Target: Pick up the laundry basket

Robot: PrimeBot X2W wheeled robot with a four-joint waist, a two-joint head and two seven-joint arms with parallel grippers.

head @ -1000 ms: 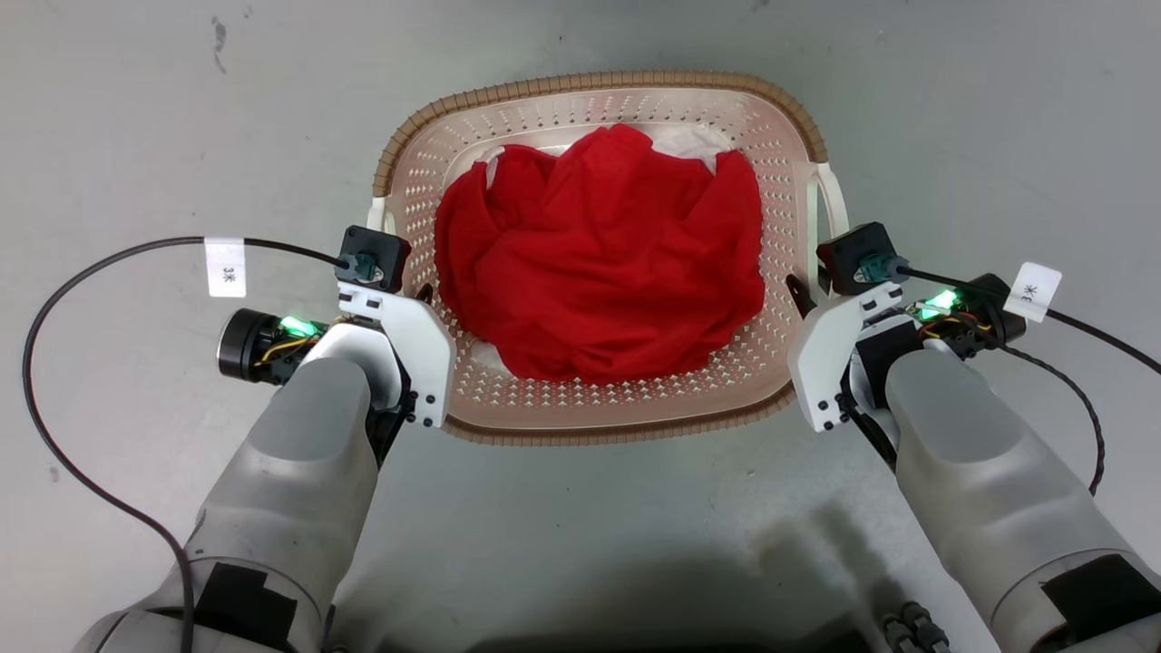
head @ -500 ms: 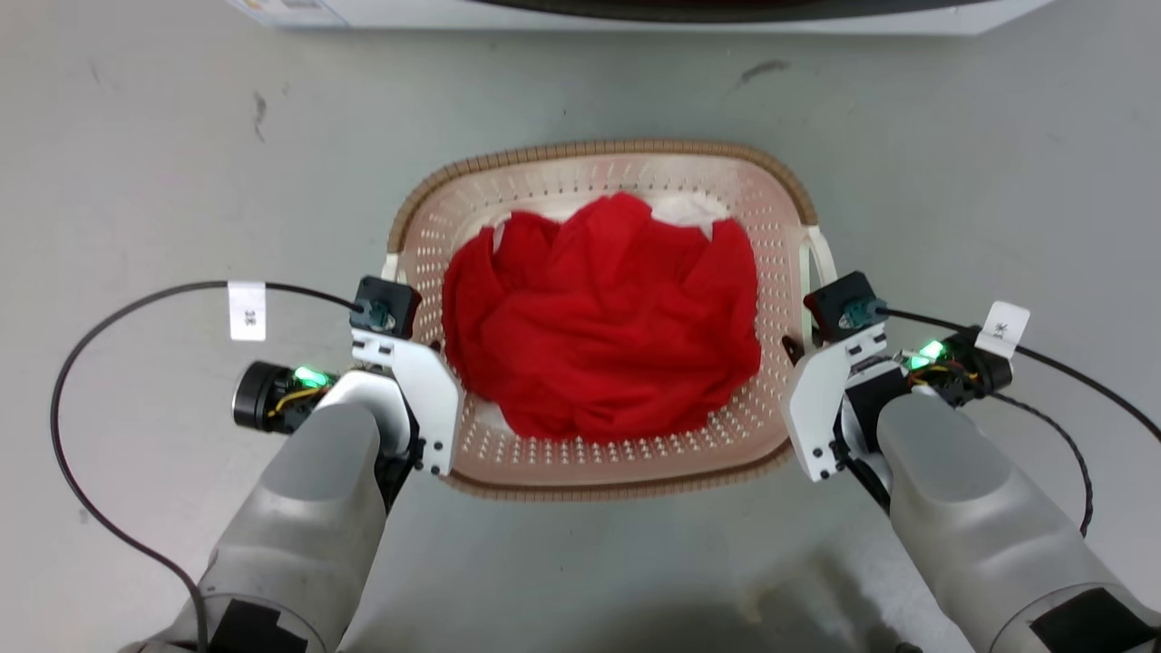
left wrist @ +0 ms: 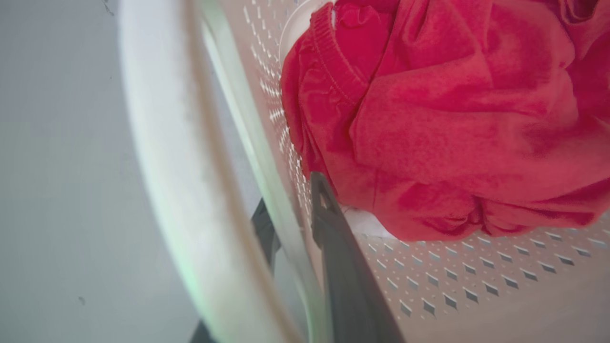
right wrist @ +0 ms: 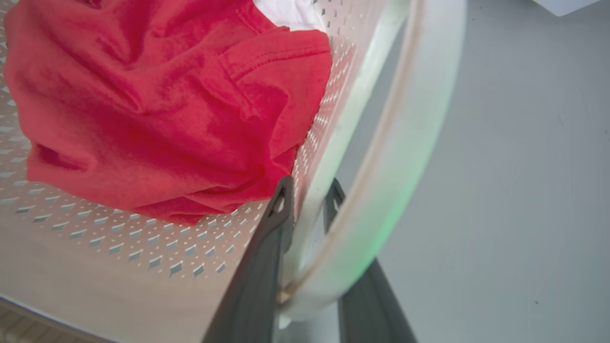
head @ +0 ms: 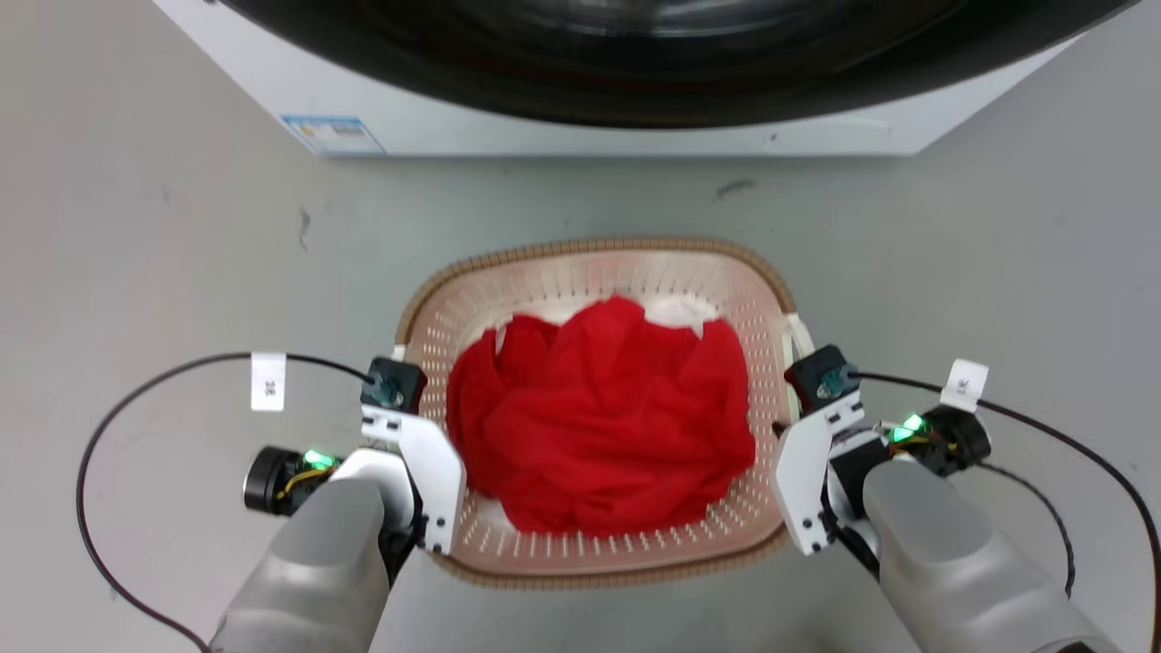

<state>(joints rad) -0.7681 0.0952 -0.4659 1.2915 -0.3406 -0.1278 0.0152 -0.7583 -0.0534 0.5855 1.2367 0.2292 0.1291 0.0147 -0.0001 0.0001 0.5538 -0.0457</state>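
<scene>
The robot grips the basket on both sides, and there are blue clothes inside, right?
Not blue: the clothes in the laundry basket are red, as the head view shows. The left gripper and right gripper do grip its sides.

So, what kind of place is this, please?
Most likely a laundry area, perhaps a test room. A white washing machine with a dark round door stands ahead. A laundry basket holding a red garment is in front of it, and the floor is bare grey.

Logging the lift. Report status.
Left gripper shut on laundry basket wall; right gripper same. Red garment inside. Washing machine ahead, apart from basket.
</scene>
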